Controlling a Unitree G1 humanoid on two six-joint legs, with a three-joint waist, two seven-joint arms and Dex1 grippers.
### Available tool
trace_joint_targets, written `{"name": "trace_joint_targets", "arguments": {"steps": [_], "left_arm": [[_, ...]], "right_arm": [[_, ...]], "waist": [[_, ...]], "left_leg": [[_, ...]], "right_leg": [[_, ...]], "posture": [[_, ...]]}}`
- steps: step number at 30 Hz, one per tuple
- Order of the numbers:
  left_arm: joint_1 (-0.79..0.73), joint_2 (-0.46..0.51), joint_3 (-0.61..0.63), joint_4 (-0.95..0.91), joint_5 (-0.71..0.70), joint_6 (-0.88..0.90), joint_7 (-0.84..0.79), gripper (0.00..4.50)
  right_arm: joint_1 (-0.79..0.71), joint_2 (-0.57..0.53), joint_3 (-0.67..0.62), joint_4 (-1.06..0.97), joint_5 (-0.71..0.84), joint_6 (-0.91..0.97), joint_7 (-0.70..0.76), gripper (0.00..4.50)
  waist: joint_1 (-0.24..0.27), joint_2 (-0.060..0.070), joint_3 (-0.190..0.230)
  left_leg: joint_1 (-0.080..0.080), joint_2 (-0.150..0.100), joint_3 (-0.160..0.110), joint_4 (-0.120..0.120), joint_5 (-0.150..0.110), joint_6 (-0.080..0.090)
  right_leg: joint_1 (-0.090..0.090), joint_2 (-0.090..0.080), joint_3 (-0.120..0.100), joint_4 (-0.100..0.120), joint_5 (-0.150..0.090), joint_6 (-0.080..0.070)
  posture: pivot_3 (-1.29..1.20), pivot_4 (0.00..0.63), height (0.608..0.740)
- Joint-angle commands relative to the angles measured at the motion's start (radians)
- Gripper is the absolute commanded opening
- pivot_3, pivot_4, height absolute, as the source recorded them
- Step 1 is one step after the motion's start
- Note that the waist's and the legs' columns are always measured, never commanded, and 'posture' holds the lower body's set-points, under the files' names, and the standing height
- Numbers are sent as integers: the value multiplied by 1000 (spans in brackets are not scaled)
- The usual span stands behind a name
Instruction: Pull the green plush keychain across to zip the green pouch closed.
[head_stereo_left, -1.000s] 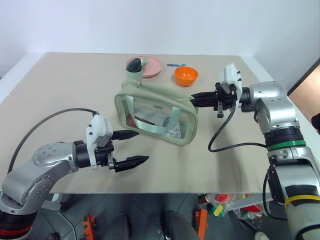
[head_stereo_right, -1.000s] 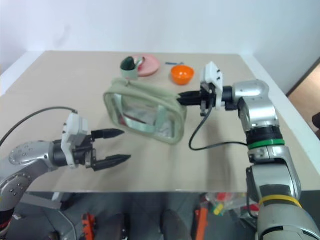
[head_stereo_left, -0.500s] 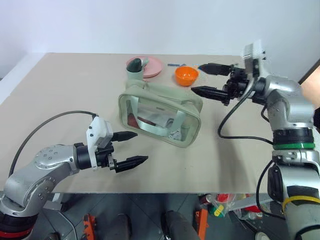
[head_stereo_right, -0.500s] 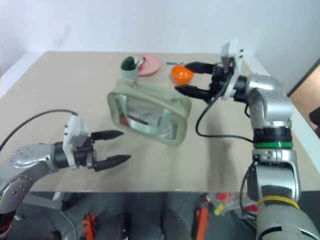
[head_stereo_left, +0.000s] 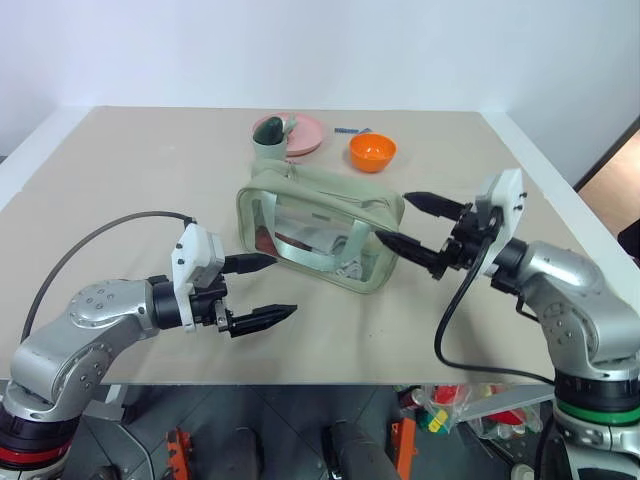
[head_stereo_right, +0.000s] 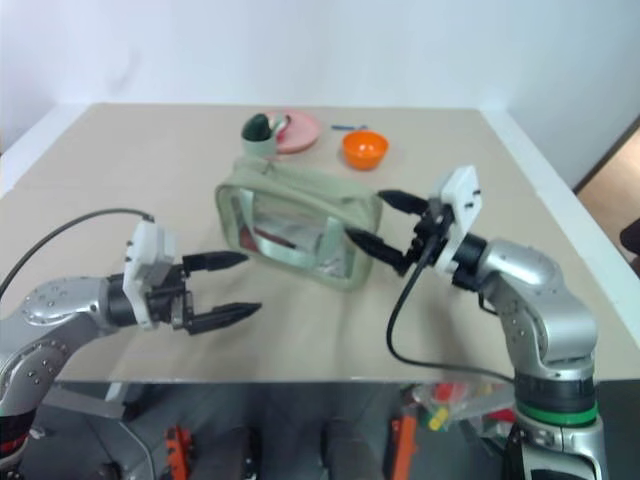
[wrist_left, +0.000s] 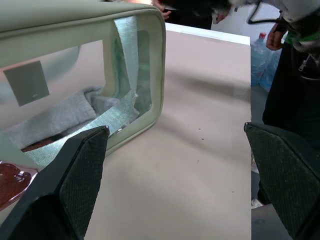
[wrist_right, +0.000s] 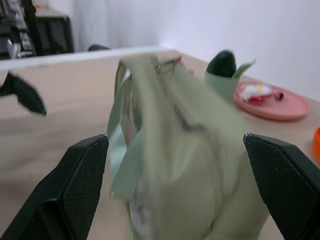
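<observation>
Right gripper (head_stereo_left: 420, 228) lower over table (head_stereo_left: 140, 170)

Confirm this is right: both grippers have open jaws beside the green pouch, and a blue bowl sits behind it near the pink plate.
Not quite: the bowl is orange, not blue, as the left eye view shows. The rest stands: the left gripper and right gripper have open jaws beside the green pouch, and the bowl sits behind it near the pink plate.

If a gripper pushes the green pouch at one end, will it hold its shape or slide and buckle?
The green pouch would probably slide: it stands free on the smooth table, neither open gripper touching it. Its fabric top and clear plastic panels look soft, so the pushed end may buckle. The few contents visible inside suggest it is light.
</observation>
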Motion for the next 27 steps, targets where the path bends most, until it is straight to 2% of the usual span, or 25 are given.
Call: {"name": "trace_joint_targets", "arguments": {"steps": [1,2,5,15,16,27], "left_arm": [[-16,7,-7,-6,18,-27,-22,4500],[-16,6,-8,-5,22,-28,-25,4500],[-14,5,-12,0,34,-31,-28,4500],[-8,-1,-23,-2,52,-31,-29,4500],[-8,-2,-24,-3,53,-30,-28,4500],[3,-16,-36,-8,64,-33,-14,4500]], "right_arm": [[9,2,4,-49,-18,-47,-26,4471],[14,1,7,-50,-18,-52,-27,4471],[30,3,15,-56,-16,-66,-34,3642],[79,17,66,-53,-52,-122,-41,185],[80,16,71,-52,-54,-124,-39,28],[34,12,118,9,-106,-223,15,28]], "waist": [[-1,0,0],[0,0,0],[1,0,0],[0,0,0],[0,0,0],[-4,0,0]], "left_leg": [[0,0,0,0,0,0],[0,0,1,1,0,0],[0,0,0,1,0,0],[0,0,-1,0,0,0],[0,0,-1,0,0,0],[1,1,-1,0,0,0]], "right_leg": [[0,0,0,0,0,0],[0,0,0,0,0,0],[0,0,0,0,0,0],[0,0,0,0,0,0],[0,0,0,0,0,0],[1,2,0,0,1,-1]], "posture": [[0,150,740],[0,150,740],[0,150,740],[0,150,740],[0,150,740],[0,150,740]]}}
